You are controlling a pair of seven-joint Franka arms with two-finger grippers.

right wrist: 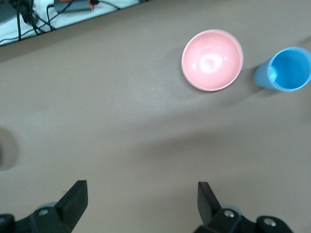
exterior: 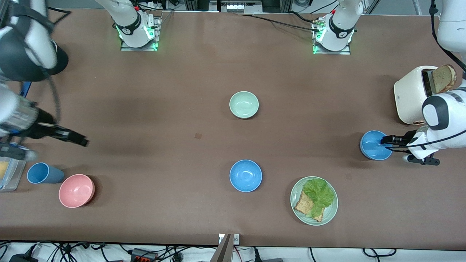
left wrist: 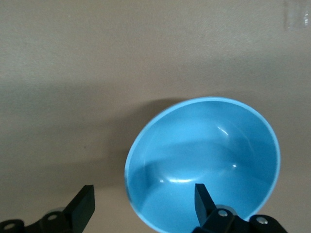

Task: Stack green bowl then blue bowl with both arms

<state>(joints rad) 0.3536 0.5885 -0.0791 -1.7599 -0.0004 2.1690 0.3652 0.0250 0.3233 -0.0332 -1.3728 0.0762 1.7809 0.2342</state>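
Note:
The pale green bowl [exterior: 244, 104] sits at the table's middle. One blue bowl [exterior: 245, 175] lies nearer the front camera than it. A second blue bowl [exterior: 373, 145] [left wrist: 204, 162] rests toward the left arm's end of the table. My left gripper [exterior: 385, 140] [left wrist: 143, 194] is open and straddles that bowl's rim, one finger inside the bowl and one outside. My right gripper [exterior: 82, 141] [right wrist: 141, 189] hangs open over bare table at the right arm's end, with nothing between its fingers.
A pink bowl [exterior: 76, 190] [right wrist: 212, 59] and a blue cup [exterior: 43, 173] [right wrist: 286, 69] stand near the right gripper. A green plate [exterior: 329, 214] carries lettuce and bread. A white toaster [exterior: 411, 94] with a bread slice [exterior: 444, 78] stands beside the left arm.

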